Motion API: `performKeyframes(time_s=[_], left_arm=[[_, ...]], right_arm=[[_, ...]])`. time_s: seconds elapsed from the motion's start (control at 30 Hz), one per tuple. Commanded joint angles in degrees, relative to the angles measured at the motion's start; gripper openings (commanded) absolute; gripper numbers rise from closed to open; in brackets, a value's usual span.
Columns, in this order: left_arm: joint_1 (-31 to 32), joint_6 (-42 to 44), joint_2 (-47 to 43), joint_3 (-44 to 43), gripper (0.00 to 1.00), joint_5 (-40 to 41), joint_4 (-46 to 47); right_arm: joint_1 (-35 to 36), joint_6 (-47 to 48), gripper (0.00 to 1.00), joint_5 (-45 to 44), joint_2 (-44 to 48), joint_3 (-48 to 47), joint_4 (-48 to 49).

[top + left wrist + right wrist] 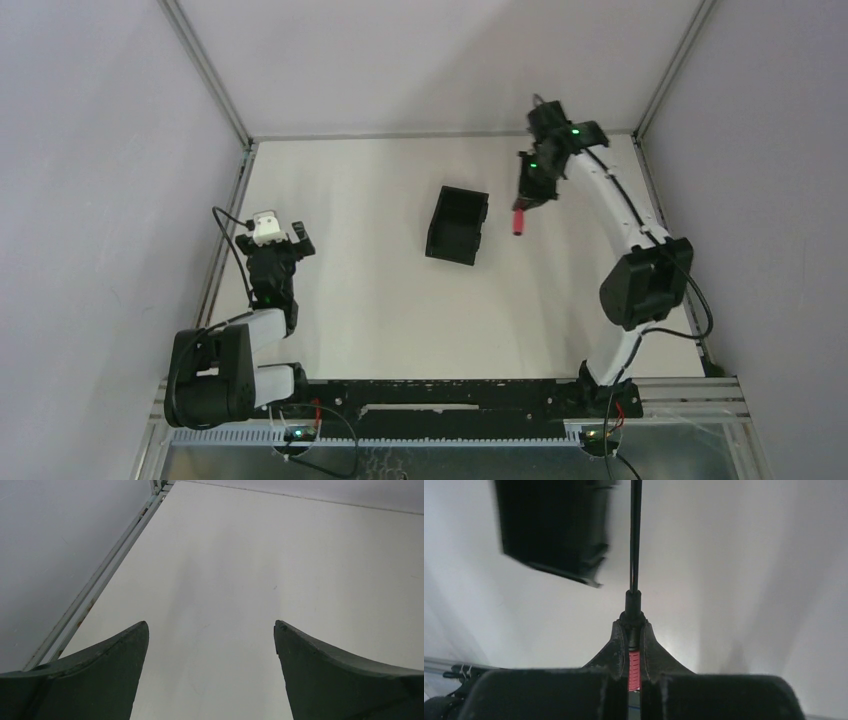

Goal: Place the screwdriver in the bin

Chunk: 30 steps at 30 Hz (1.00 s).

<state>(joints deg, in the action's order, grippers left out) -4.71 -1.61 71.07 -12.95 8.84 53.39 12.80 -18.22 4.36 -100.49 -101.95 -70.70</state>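
My right gripper (pixel 525 203) is shut on the screwdriver (pixel 519 222) and holds it above the table, just right of the bin (pixel 458 225). In the right wrist view the red handle (pixel 634 669) is clamped between the fingers of the right gripper (pixel 634 630). The thin dark shaft sticks straight out ahead. The black bin (pixel 554 525) lies ahead to the left, blurred; the shaft's tip is out of frame. My left gripper (pixel 281 238) is open and empty at the left side of the table. In its own view the left gripper (pixel 211 630) shows only bare table between the fingers.
The white table (pixel 380 300) is walled by grey panels at the left, back and right. A metal frame rail (pixel 95 580) runs along the left edge, close to my left gripper. The arm bases stand on the black rail (pixel 450 395) at the near edge.
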Motion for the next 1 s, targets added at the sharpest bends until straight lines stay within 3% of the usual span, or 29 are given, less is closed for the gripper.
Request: performKeyframes(time_s=[0.0,0.3,0.7,0.87,0.97], left_arm=[[0.4,-0.4,-0.6,-0.7,1.00,0.4,1.4],[0.4,-0.4,-0.6,-0.7,1.00,0.3,1.4],[0.4,-0.4,-0.6,-0.7,1.00,0.4,1.4],[0.4,-0.3,-0.6,-0.7,1.00,0.5,1.5],[0.4,-0.4,-0.5,-0.6,1.00,0.4,1.6]], right_arm=[[9.1,-3.7,0.00,1.3,-6.0,-7.2,5.5],[18.0,0.4,0.00,-1.6,-21.7,-23.1,6.2],[20.5,6.0,0.01,-9.9,-29.9,-14.9,13.7],[20.6,4.8,0.31,-10.1,-30.5,-14.1,14.8],[21.0,4.2,0.38,-11.3,-29.1,-12.9,15.8]])
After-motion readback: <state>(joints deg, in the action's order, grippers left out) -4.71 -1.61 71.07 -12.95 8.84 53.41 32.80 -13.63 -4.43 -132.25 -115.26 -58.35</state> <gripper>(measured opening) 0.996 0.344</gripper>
